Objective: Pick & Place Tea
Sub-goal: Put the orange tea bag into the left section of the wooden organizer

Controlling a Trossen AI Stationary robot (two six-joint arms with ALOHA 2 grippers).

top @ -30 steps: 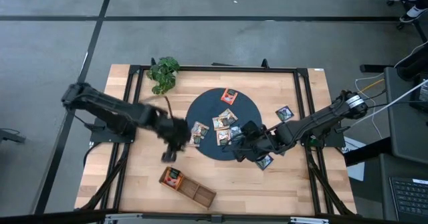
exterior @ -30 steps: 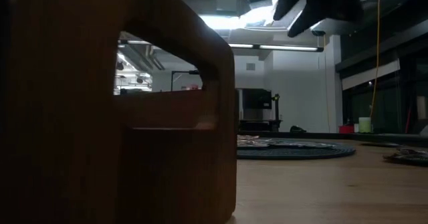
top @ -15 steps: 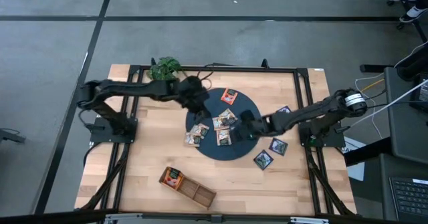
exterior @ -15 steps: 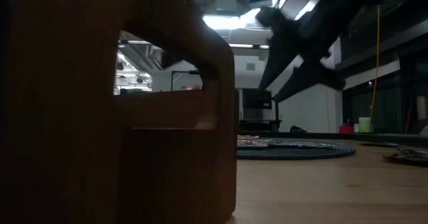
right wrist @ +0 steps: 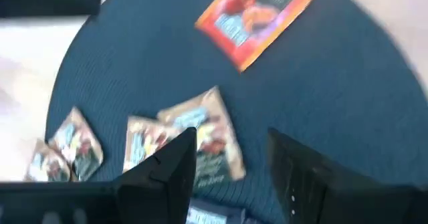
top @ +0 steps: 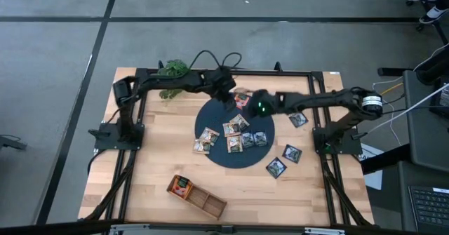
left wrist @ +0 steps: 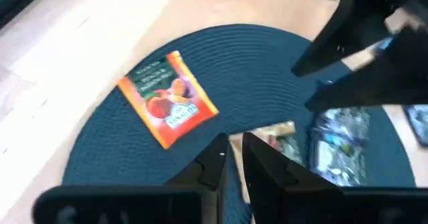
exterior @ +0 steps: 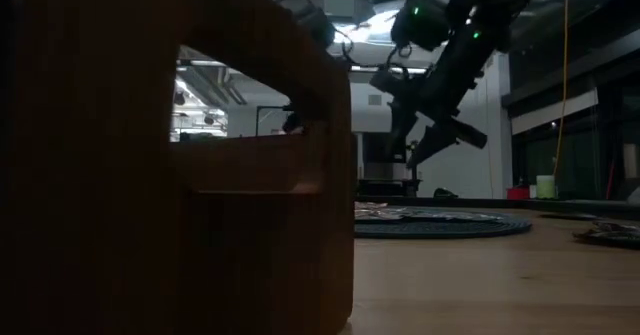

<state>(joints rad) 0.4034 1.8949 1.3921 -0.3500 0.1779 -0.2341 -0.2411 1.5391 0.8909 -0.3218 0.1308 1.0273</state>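
Note:
A dark round mat (top: 219,116) holds several tea sachets: an orange one (top: 240,99) at its far side, with pale and dark ones (top: 235,128) nearer. Three dark sachets (top: 291,153) lie on the wood to the right. My left gripper (left wrist: 234,158) hangs over the mat's far edge next to the orange sachet (left wrist: 168,107), its fingers all but together with nothing between them. My right gripper (right wrist: 231,170) is open above the mat, over a pale sachet (right wrist: 208,138); the orange one (right wrist: 257,13) lies beyond it. Both grippers (top: 237,95) meet over the mat's far part.
A long brown compartment tray (top: 205,200) lies near the front edge with an orange sachet (top: 181,186) in its left end; its wall fills the low view's left (exterior: 180,175). A green plant (top: 170,74) stands at the far left. Bare wood lies left of the mat.
My left gripper has swung from near the tray toward the far edge and rightward, ending over the mat's far side. My right gripper has gone from the mat's near right toward the far edge, across the mat. The sachets have kept their places.

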